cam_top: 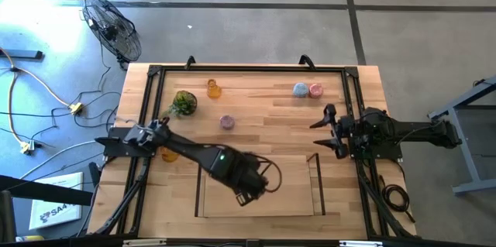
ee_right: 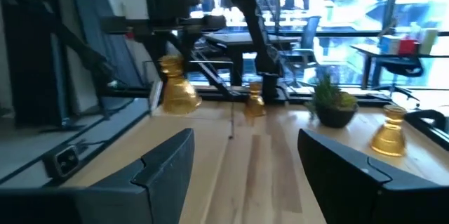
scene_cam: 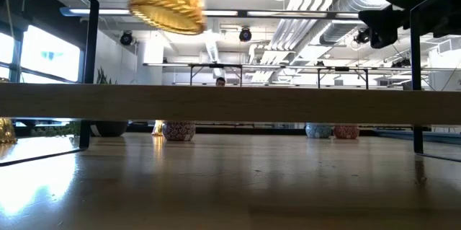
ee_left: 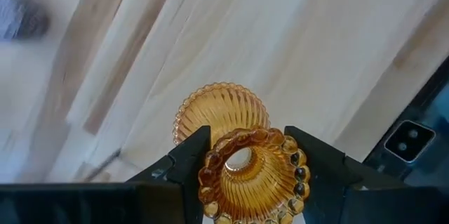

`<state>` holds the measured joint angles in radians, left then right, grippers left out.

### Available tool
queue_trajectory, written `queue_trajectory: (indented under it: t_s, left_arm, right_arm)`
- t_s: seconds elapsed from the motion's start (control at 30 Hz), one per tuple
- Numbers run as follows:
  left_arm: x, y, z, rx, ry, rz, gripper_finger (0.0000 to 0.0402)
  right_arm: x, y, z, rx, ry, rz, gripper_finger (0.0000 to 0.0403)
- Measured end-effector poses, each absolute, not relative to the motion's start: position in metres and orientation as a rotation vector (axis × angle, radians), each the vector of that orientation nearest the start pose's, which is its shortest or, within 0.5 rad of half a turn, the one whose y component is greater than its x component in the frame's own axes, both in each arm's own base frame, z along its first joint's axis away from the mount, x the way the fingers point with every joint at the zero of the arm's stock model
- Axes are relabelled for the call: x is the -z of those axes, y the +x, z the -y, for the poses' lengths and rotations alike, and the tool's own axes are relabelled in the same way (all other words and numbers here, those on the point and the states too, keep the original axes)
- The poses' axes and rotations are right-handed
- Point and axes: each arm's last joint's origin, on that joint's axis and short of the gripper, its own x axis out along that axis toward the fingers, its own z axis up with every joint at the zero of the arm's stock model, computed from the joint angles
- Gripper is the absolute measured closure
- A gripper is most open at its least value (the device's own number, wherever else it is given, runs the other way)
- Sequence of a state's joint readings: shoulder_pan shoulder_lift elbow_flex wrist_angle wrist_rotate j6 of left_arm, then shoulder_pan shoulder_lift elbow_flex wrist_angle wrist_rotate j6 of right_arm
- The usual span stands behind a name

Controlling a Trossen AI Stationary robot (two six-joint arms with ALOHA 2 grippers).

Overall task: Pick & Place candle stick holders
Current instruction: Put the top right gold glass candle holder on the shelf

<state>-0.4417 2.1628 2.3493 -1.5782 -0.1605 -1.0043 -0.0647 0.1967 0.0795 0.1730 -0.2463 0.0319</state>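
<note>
My left gripper [cam_top: 249,193] hangs over the raised wooden board [cam_top: 318,185], shut on an amber holder [ee_left: 242,154]. My arm hides that holder in the high view; the low view shows it high above the board. A second amber holder [cam_top: 213,88] stands at the far left. A third [cam_top: 169,154] shows beside my left arm. The purple holder [cam_top: 226,122], the pale blue one [cam_top: 300,90] and the pink one [cam_top: 315,90] stand on the table beyond the board. My right gripper [cam_top: 325,131] is open and empty at the right. My left gripper pinches the amber holder's narrow end, just below its beaded rim [ee_left: 210,162], between its two fingers [ee_left: 188,155], one on each side. The fingers point down from above. The holder hangs lifted clear, its wide ribbed bell [ee_left: 221,112] lowest, above the board.
A green plant ball [cam_top: 184,103] sits at the far left by the amber holder. Black frame rails [cam_top: 248,69] run around the table. In the low view the table and the holders on it show beneath the raised wooden board.
</note>
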Motion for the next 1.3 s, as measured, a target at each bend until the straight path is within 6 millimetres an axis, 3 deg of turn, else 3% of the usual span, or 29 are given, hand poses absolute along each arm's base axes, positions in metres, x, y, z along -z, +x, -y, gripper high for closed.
queue_trajectory:
  t_s: [0.23, 0.5, 1.1, 1.3]
  left_arm:
    - [-0.326, 0.371, 0.181, -0.533, -0.517, -1.264, 0.0245]
    - [-0.305, 0.370, 0.183, -0.683, -0.594, -1.279, 0.0245]
    - [-0.272, 0.369, 0.194, -0.768, -0.642, -1.286, 0.0245]
    - [-0.268, 0.370, 0.191, -0.776, -0.588, -1.257, 0.0209]
  right_arm:
    - [-0.191, 0.107, -0.001, -0.221, 0.042, 0.048, 0.0153]
    - [-0.191, 0.107, -0.002, -0.260, 0.037, 0.046, 0.0153]
    - [-0.190, 0.106, -0.004, -0.335, 0.034, 0.036, 0.0153]
    - [-0.190, 0.106, -0.004, -0.336, 0.034, 0.036, 0.0153]
